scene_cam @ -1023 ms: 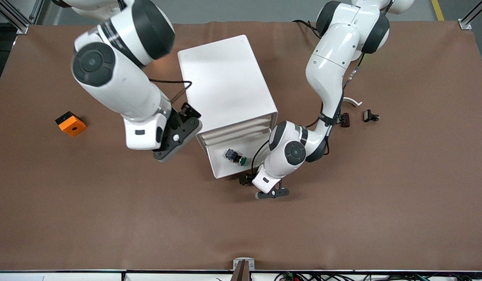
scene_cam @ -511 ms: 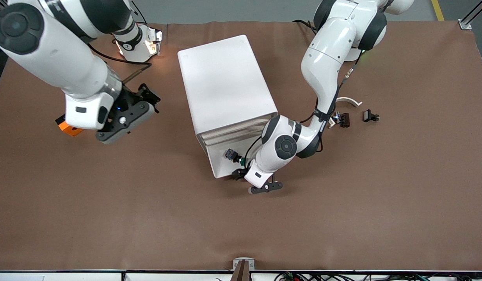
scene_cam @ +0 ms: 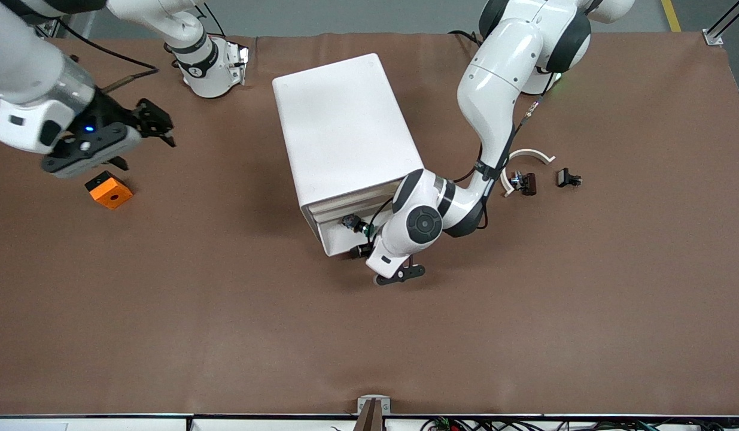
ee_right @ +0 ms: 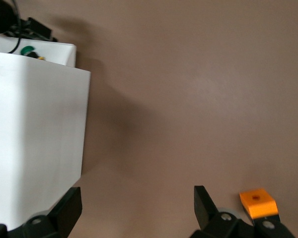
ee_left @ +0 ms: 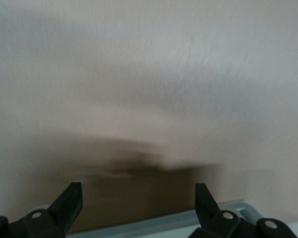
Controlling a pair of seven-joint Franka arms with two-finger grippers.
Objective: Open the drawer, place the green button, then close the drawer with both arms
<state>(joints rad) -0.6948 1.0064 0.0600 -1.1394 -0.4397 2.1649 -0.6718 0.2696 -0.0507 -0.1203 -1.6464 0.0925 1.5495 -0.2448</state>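
The white cabinet (scene_cam: 345, 126) stands mid-table, and its bottom drawer (scene_cam: 330, 242) sticks out a good way. The button (scene_cam: 352, 224), green cap on a black body, lies inside the drawer and also shows as the button (ee_right: 27, 50) in the right wrist view. My left gripper (scene_cam: 358, 251) is low at the drawer's front, open, nothing between its fingers; whether it touches the front I cannot tell. In the left wrist view the left gripper (ee_left: 138, 201) faces a blurred pale surface. My right gripper (scene_cam: 157, 126) hangs open and empty over the table near its arm's end; the right gripper (ee_right: 138, 206) frames bare mat.
An orange block (scene_cam: 109, 190) with a hole lies under the right hand, also the orange block (ee_right: 258, 203). Two small black clips (scene_cam: 528, 182) and a white curved piece (scene_cam: 528, 154) lie toward the left arm's end. The mat nearer the front camera is bare.
The drawer has slid partway in, with the left gripper following it toward the cabinet. The right arm has swung away from the cabinet toward its own end of the table.
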